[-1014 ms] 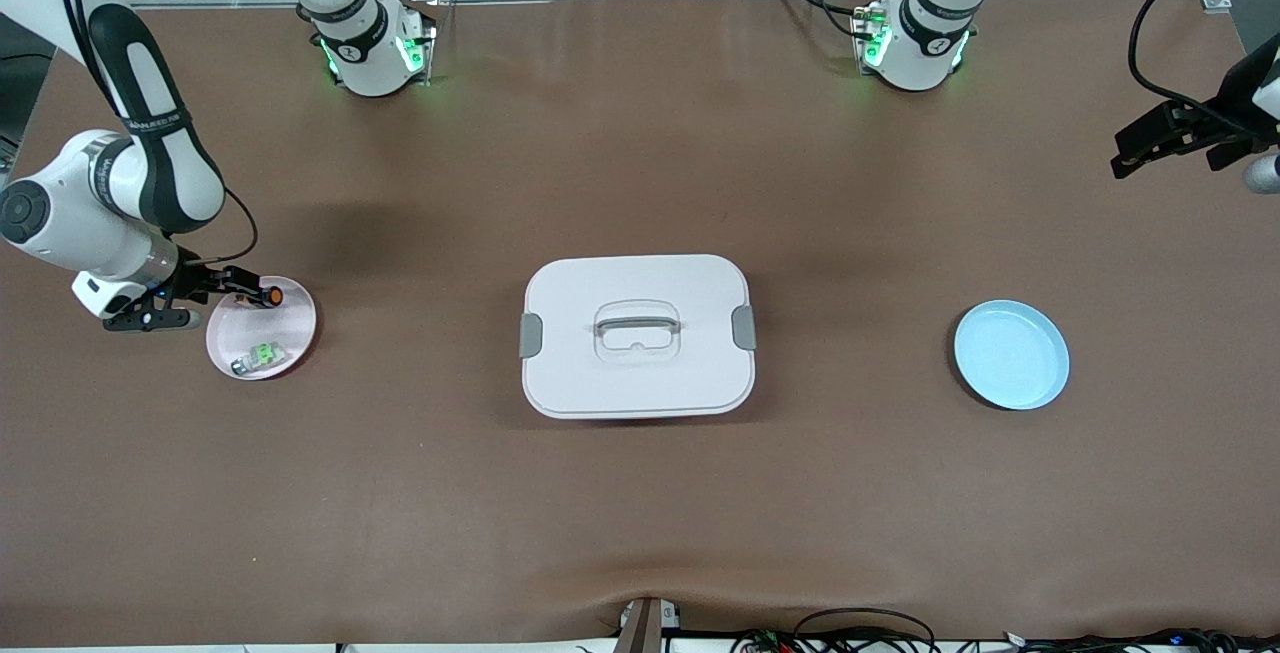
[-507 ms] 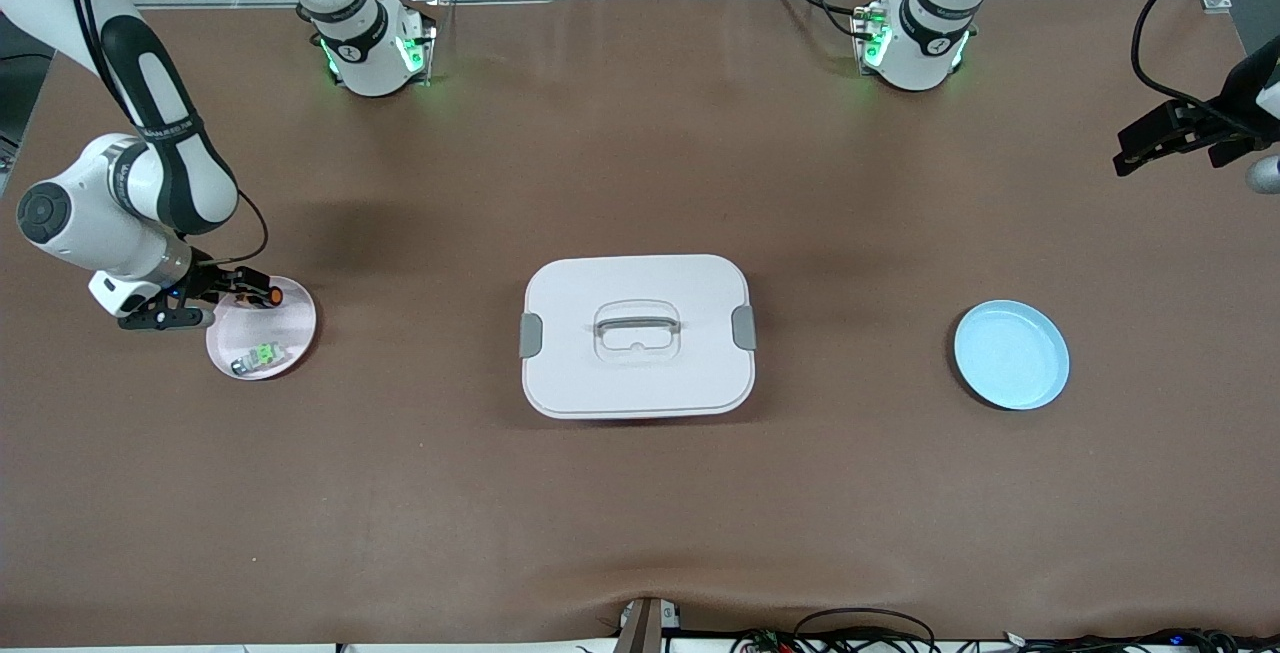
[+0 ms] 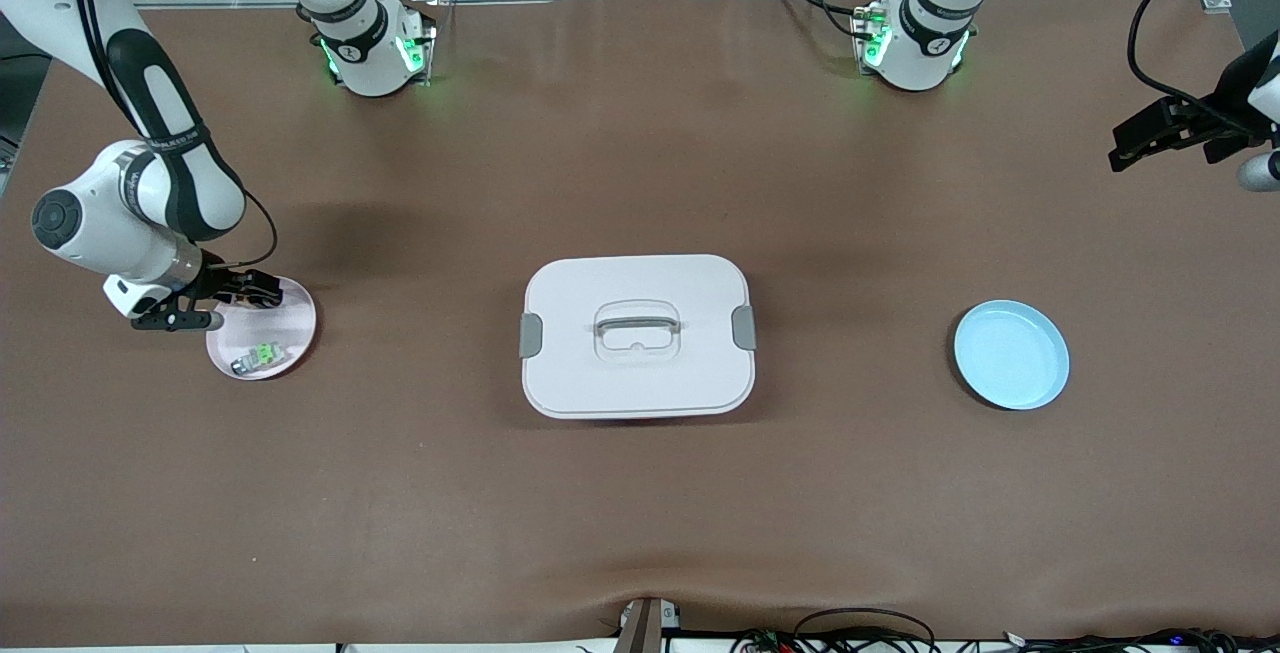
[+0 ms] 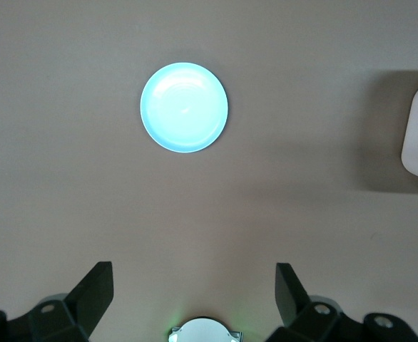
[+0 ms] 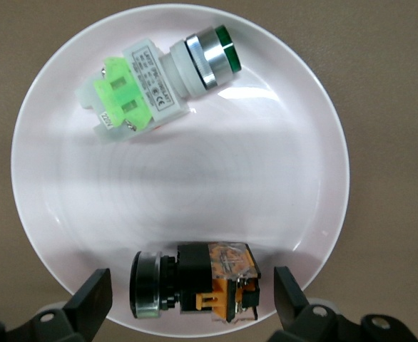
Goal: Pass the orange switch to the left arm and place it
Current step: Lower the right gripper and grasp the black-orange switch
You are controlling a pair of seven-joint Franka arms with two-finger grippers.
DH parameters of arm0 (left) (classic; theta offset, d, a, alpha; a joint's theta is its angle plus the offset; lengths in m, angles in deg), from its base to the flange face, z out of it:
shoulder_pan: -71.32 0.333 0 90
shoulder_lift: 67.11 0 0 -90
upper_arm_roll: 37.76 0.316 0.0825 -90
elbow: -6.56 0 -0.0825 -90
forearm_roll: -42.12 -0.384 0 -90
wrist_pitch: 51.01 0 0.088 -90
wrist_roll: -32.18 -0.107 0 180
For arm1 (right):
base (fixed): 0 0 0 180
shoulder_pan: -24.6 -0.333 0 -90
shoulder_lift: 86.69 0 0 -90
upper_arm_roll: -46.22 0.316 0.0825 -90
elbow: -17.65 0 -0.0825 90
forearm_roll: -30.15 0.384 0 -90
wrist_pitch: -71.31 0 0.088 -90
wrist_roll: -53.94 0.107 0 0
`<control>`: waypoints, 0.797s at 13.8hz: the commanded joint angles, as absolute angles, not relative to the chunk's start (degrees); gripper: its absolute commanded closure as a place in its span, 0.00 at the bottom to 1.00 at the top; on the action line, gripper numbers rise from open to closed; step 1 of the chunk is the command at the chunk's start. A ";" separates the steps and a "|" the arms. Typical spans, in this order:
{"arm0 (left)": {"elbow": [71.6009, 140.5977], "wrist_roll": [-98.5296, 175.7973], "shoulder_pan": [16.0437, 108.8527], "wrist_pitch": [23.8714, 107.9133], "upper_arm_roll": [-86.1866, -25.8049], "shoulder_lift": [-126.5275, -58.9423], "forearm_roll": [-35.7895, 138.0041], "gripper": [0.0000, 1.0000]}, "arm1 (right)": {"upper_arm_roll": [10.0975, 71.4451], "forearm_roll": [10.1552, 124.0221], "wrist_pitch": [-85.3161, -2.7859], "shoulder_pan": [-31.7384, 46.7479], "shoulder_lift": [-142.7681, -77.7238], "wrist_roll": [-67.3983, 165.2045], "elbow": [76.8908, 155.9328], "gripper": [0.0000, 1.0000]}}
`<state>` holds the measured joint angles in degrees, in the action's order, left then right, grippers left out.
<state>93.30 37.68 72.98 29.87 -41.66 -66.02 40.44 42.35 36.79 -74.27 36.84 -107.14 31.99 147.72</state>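
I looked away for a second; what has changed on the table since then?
The right tool has slid in over the pink plate and now covers the orange switch, open astride it, not gripping. The left tool is waiting, open, above the table's end. The green switch, box and blue plate haven't moved.

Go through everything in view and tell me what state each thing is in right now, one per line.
Orange switch: lying on its side on the pink plate, between the open fingers.
Green switch: lying on the same plate.
Box: lid on.
Blue plate: empty.
Right gripper: open, low over the orange switch.
Left gripper: open, waiting above the table.
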 commanded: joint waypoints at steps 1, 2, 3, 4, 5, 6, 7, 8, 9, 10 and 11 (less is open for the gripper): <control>92.34 36.05 73.26 28.71 -41.89 -65.80 40.01 0.00 | 42.70 38.33 -75.12 36.91 -107.52 30.99 148.26 0.00; 92.43 36.14 73.26 28.71 -41.89 -65.80 40.01 0.00 | 42.70 38.33 -75.12 36.99 -107.52 30.91 148.61 0.00; 92.43 36.31 73.26 28.71 -41.89 -65.88 40.01 0.00 | 42.62 38.24 -75.03 37.00 -107.52 30.91 148.78 0.00; 92.52 36.49 73.17 28.71 -41.89 -65.88 40.01 0.00 | 42.62 38.33 -74.94 37.08 -107.52 30.99 148.96 0.00; 92.52 36.23 73.17 28.71 -41.89 -65.88 40.01 0.00 | 42.62 38.33 -74.94 37.08 -107.61 30.91 149.14 0.00; 92.52 36.23 73.26 28.71 -41.89 -65.97 40.01 0.00 | 42.62 38.33 -74.94 37.08 -107.70 30.91 149.22 0.00; 92.52 36.23 73.17 28.71 -41.89 -66.06 40.01 0.00 | 42.62 38.33 -74.94 37.08 -107.70 30.91 149.23 0.00; 92.52 36.23 73.26 28.80 -41.89 -66.06 40.01 0.00 | 42.70 38.33 -74.94 37.08 -107.79 30.99 149.23 0.00; 92.52 36.23 73.26 28.80 -41.89 -66.15 40.01 0.00 | 42.62 38.33 -74.86 37.08 -107.79 30.91 149.14 0.07; 92.52 36.23 73.26 28.80 -41.80 -66.15 39.92 0.00 | 42.70 38.33 -74.86 37.08 -107.79 30.91 149.14 0.25; 92.52 36.14 73.34 28.80 -41.80 -66.15 39.92 0.00 | 42.70 38.24 -74.86 37.08 -107.79 30.91 149.14 0.37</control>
